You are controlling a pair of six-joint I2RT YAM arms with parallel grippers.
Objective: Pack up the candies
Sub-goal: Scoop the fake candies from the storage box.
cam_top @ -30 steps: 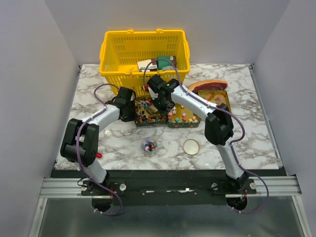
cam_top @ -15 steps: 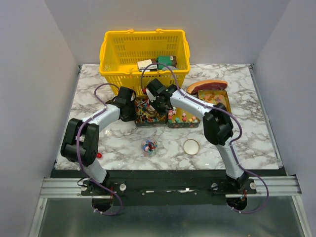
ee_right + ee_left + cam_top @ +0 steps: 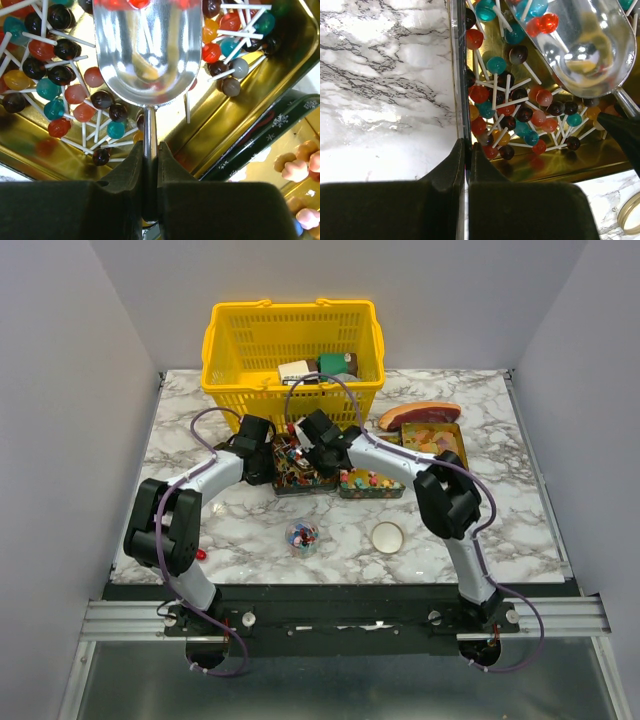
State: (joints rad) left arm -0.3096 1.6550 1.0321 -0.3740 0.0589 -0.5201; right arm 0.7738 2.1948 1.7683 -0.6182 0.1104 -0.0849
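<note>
Right wrist view: clamping scoop [image 3: 147, 50] with right gripper [image 3: 150, 165] over lollipops [image 3: 65, 75], pinching tin [image 3: 456, 75] wall with left gripper [image 3: 465, 165]; early, jar [image 3: 291, 533] barely filled.

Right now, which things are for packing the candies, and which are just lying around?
For the job: lollipops, gold tray, metal scoop in the right pincer, left pincer on the tray's rim, pink chunky candies, clear tub, round lid.
Just lying about: yellow basket, meat slab.
</note>
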